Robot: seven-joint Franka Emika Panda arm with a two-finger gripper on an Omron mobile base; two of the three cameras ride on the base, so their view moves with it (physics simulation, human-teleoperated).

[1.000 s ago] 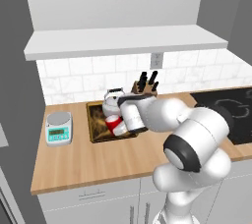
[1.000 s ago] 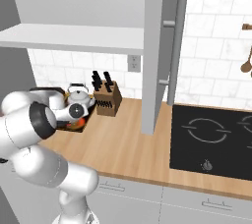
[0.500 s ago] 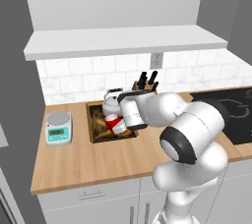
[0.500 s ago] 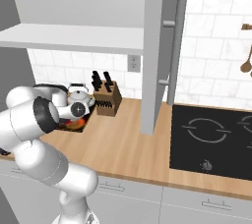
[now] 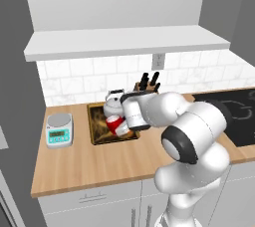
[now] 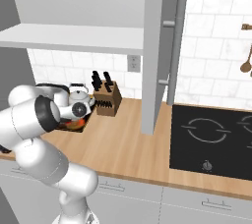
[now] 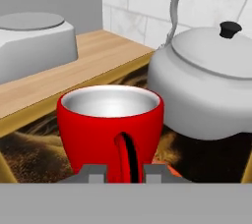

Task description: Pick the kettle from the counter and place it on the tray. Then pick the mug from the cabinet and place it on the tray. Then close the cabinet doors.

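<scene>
since a second ago the arm has barely moved over the tray [image 5: 98, 132], and the mug [image 7: 111, 125] is about where it was then. base hasn't driven, background unchanged.

mug is tilted over the tray, just beside the kettle [image 7: 211, 88], handle facing the gripper [image 7: 125, 173]. kettle is on the tray, behind the mug toward the wall, spout curving up. gripper fingers [image 7: 93, 174] flank the mug handle low at the bottom of the hand view, slightly parted; looks like they are still holding it, but can't tell for sure whether the handle is pinched or free.

placement doesn't read as a release yet: mug still tilted, not set down on its base, gripper level with the handle.

scale [image 5: 59, 129] sits on the desk [image 5: 99, 164] left of the tray, knife block [image 6: 107, 101] to the right of the kettle. cabinet door [image 6: 157, 51] hangs open in the right base view, so closing the doors looks like the step left once the mug is down.
</scene>
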